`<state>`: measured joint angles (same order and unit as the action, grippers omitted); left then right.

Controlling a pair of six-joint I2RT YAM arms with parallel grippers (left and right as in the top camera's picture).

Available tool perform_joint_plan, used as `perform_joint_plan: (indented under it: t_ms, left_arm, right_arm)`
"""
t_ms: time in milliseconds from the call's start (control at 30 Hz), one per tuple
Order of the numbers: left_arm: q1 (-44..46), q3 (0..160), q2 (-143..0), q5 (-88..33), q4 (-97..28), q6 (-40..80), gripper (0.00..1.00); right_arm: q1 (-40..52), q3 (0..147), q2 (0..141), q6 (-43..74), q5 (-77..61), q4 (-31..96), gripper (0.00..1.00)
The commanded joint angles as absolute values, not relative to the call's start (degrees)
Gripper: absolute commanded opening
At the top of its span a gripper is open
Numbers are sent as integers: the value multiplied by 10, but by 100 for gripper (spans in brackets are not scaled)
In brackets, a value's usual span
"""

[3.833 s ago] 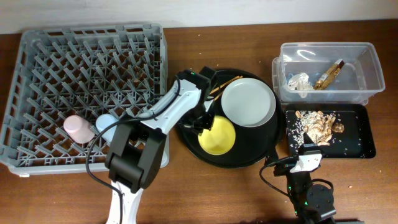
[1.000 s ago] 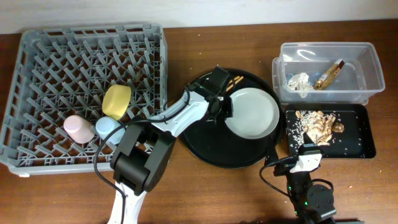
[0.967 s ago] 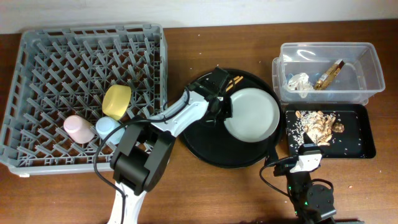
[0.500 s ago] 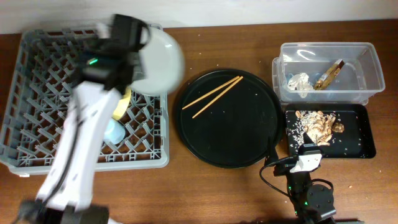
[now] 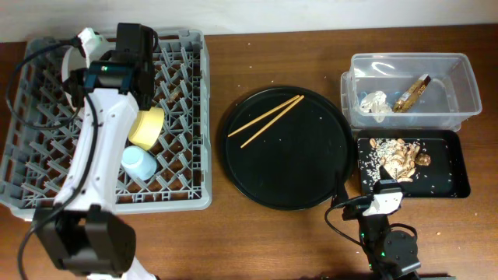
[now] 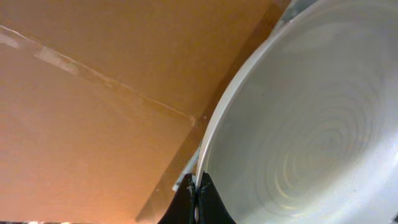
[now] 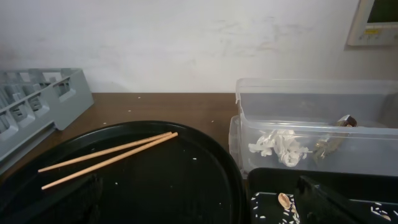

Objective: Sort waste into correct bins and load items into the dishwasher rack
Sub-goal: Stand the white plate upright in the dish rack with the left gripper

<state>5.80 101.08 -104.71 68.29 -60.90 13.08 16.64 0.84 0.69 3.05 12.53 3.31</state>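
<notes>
Overhead, the left arm is seen stretched across the dishwasher rack (image 5: 179,93), and part of the lattice floor is hidden beneath it. In the left wrist view the white plate (image 6: 298,124) is clamped at its rim by the left tool (image 6: 196,194). The plate is held on edge over the rack's far left part; whether it touches the pegs cannot be told. The yellow bowl (image 5: 145,127) and the light-blue cup (image 5: 140,162) are lodged among the pegs just beside the arm. The chopsticks (image 5: 266,120) are laid on the round black tray (image 5: 311,179) on the counter (image 5: 257,241). Tissue (image 5: 375,101) and wrapper (image 5: 411,93) are seen in the clear tub (image 5: 463,85). Food scraps (image 5: 397,154) are spread in the black tray (image 5: 451,175). The right tool (image 7: 199,193) is parked with fingers spread and nothing between them.
</notes>
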Motion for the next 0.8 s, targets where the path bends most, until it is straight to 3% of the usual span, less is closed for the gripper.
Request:
perform_joint_plan:
  t_ms: [0, 300, 367, 400, 500, 633, 700, 767]
  left_arm:
    - [58, 1008, -1100, 755, -604, 141, 0]
    - [62, 1008, -1185, 776, -597, 140, 1]
    - [82, 1008, -1176, 766, -609, 140, 72]
    - [94, 1008, -1167, 747, -615, 140, 96]
    - [139, 1015, -1117, 627, -635, 140, 99]
    - [189, 1028, -1045, 341, -645, 140, 98]
    - [212, 1028, -1028, 159, -627, 140, 92]
    - [246, 1021, -1042, -17, -588, 105, 73]
  right_arm:
    - [164, 3, 2, 35, 126, 34, 99]
    - [164, 3, 2, 35, 126, 34, 98]
    - [164, 3, 2, 35, 126, 34, 98]
    - [164, 3, 2, 35, 126, 34, 98]
    - [164, 3, 2, 35, 126, 34, 99]
    - [164, 3, 2, 35, 126, 34, 98]
    - [164, 3, 2, 35, 126, 34, 98]
    - [164, 3, 2, 35, 126, 34, 99]
